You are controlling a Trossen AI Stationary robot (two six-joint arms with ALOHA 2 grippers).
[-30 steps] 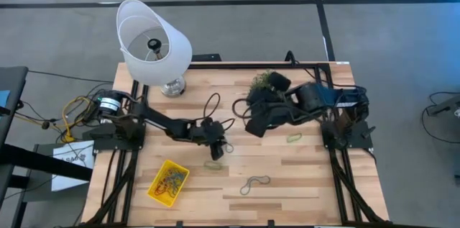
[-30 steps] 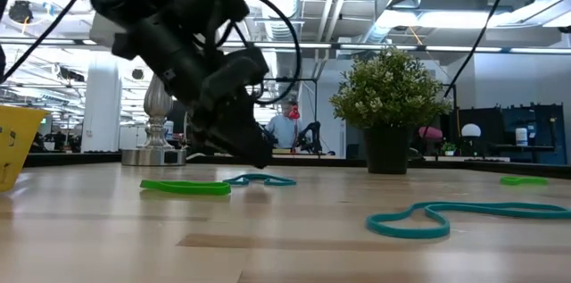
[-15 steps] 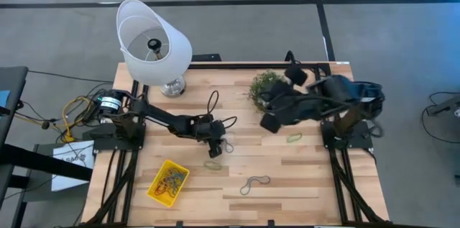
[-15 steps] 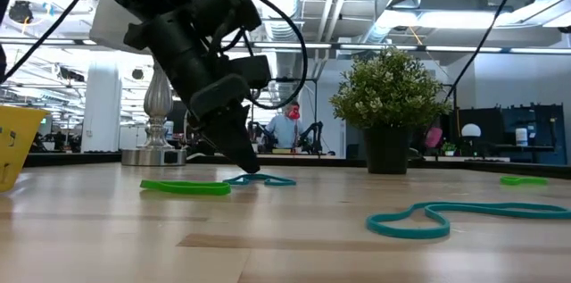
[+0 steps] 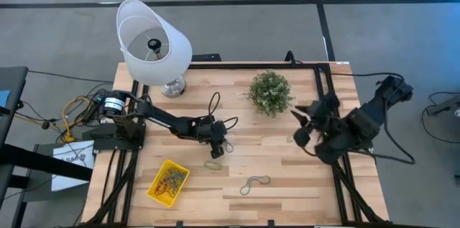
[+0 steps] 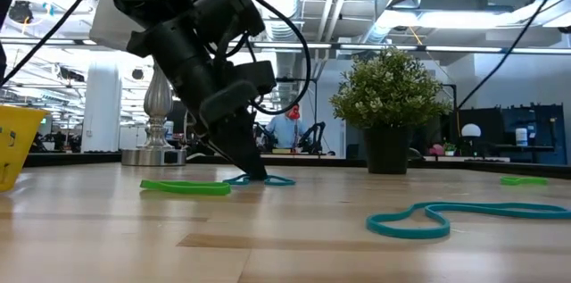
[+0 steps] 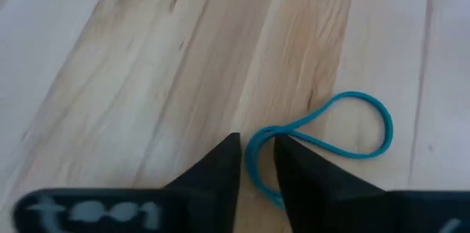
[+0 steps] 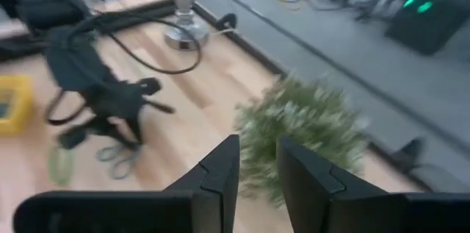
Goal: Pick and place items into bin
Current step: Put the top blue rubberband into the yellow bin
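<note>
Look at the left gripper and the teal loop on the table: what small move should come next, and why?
Probably close fully on the teal loop, then lift. The left gripper is down at the wooden table with a strand of the loop between its narrowly parted fingers, so the grasp looks unfinished. The yellow bin sits nearby.

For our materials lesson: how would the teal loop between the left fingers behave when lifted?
The teal loop lies flat in a pinched figure-eight, so it is probably floppy and would sag. It looks thin, likely very light. The left gripper straddles one strand, so it might slip free.
</note>
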